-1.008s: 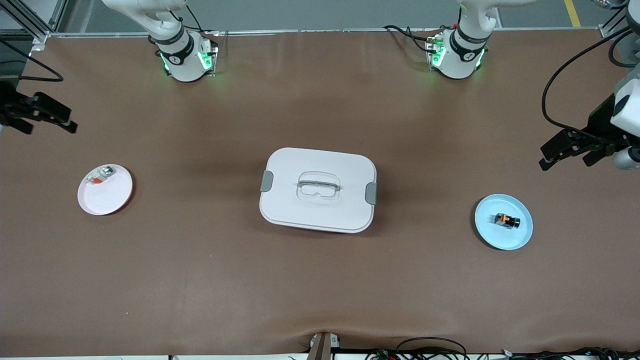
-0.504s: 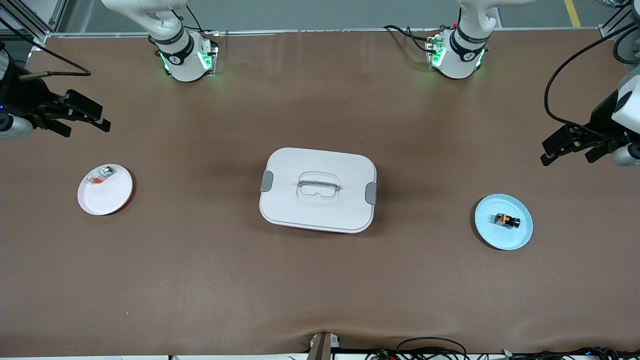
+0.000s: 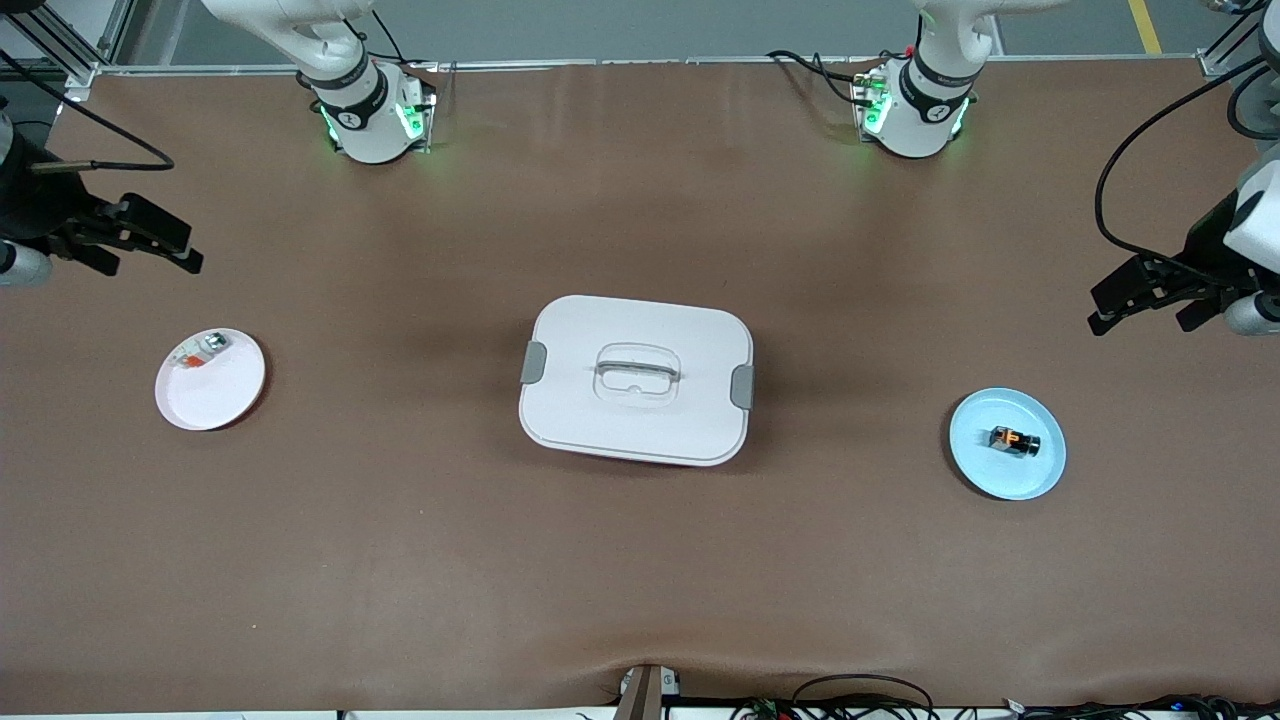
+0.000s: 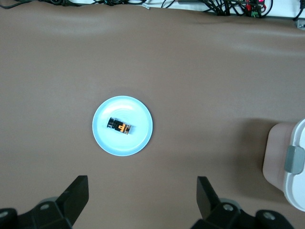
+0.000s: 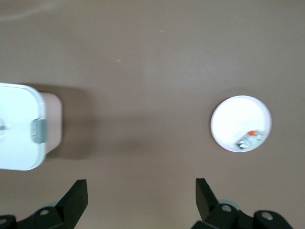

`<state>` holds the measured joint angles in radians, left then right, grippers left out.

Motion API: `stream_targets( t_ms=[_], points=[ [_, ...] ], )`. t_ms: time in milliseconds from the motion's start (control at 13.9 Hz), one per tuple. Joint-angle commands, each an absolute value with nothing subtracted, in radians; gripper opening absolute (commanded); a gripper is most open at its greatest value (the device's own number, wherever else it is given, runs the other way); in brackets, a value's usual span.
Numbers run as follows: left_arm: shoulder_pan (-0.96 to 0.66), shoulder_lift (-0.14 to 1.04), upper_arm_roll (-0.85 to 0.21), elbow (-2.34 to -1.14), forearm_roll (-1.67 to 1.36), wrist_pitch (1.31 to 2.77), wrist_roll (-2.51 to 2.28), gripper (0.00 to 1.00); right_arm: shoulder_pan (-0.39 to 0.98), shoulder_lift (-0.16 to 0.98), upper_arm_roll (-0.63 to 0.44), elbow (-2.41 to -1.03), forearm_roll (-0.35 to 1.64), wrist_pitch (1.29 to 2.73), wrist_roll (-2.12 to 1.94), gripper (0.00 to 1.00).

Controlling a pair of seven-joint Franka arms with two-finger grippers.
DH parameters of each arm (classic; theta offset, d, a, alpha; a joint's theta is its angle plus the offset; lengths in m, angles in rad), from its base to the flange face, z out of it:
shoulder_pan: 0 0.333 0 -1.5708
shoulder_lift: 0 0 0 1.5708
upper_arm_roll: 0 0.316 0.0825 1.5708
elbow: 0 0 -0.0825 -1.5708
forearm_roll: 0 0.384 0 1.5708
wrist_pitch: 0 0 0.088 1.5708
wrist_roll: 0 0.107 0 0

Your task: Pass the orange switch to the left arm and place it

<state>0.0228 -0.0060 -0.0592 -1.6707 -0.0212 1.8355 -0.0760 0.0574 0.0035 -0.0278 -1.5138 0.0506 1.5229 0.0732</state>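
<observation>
So I've got the orange switch [image 3: 197, 357] at the pink plate's [image 3: 215, 395] 11 o'clock rim; right gripper [image 3: 150, 240] and left gripper [image 3: 1135, 300] both hover wide open, holding nothing.

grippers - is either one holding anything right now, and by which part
Nothing is held. The left gripper and the right gripper both hang open over bare table, with only tabletop between the fingers.

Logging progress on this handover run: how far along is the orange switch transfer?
Neither pincer holds anything: the right pincer hangs open near the white plate, the left pincer open near the blue plate. A black-and-orange part lies on the blue plate, a silver-and-orange part on the white one. This fits either a switch already placed or one waiting for pickup; no handover is under way.
</observation>
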Motion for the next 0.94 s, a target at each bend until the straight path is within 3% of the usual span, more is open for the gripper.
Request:
stream_targets(
  t_ms=[0, 864],
  points=[
    [0.029, -0.051, -0.063, -1.715, -0.025, 1.850, -0.055, 1.00, 0.038, 0.002, -0.028, -1.497, 0.018, 1.496, 0.084, 1.00],
    [0.021, -0.043, -0.064, -1.692, -0.025, 1.812, -0.069, 1.00, 0.032, 0.002, -0.028, -1.485, -0.040, 1.447, 0.107, 1.00]
  ],
)
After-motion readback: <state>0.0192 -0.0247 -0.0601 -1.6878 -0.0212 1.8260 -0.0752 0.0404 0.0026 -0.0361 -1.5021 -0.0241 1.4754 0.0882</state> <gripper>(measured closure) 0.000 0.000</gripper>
